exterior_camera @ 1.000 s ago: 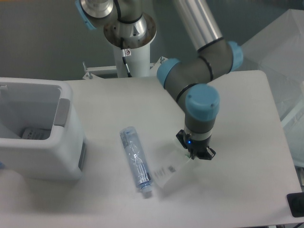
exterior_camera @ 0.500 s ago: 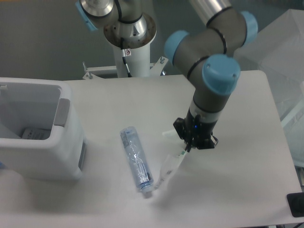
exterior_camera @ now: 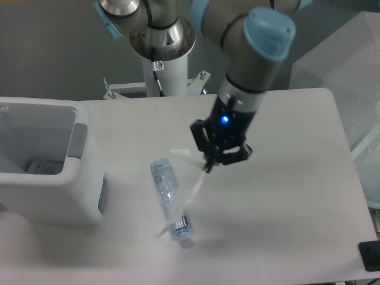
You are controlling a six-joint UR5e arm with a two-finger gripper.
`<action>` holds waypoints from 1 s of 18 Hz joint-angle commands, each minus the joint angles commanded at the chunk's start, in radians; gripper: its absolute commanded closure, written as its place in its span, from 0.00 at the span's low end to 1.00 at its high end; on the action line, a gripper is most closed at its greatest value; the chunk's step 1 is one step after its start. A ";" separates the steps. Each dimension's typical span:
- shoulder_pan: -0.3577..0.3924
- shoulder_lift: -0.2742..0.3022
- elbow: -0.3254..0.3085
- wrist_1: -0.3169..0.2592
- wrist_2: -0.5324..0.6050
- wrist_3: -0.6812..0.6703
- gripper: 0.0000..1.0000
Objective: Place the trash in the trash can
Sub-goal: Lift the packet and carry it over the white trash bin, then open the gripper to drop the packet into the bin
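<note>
The crushed clear bluish bottle (exterior_camera: 170,199) with a white cap lies on the table, cap toward the front. My gripper (exterior_camera: 209,164) is shut on the top edge of the flat clear-and-white packet (exterior_camera: 191,193), which hangs blurred below it, over the bottle's right side. The gripper is raised above the table, right of the bottle. The white trash can (exterior_camera: 78,178) stands at the left edge, well left of the gripper, with a small object lying inside it.
The arm's white base column (exterior_camera: 166,71) stands at the back of the table. A crumpled clear plastic sheet (exterior_camera: 344,65) lies off the right back corner. A dark object (exterior_camera: 369,256) sits at the front right corner.
The gripper has lifted the packet off the table and moved it up and to the left, toward the bottle. The bottle and the trash can have not moved.
</note>
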 joint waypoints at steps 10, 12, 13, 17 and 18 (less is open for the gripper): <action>-0.112 0.138 -0.015 0.000 -0.074 -0.020 1.00; -0.135 0.155 -0.018 0.000 -0.072 -0.022 1.00; -0.138 0.157 -0.021 0.002 -0.074 -0.023 1.00; -0.190 0.157 -0.031 -0.002 -0.066 -0.026 1.00; -0.198 0.157 -0.041 0.002 -0.065 -0.026 1.00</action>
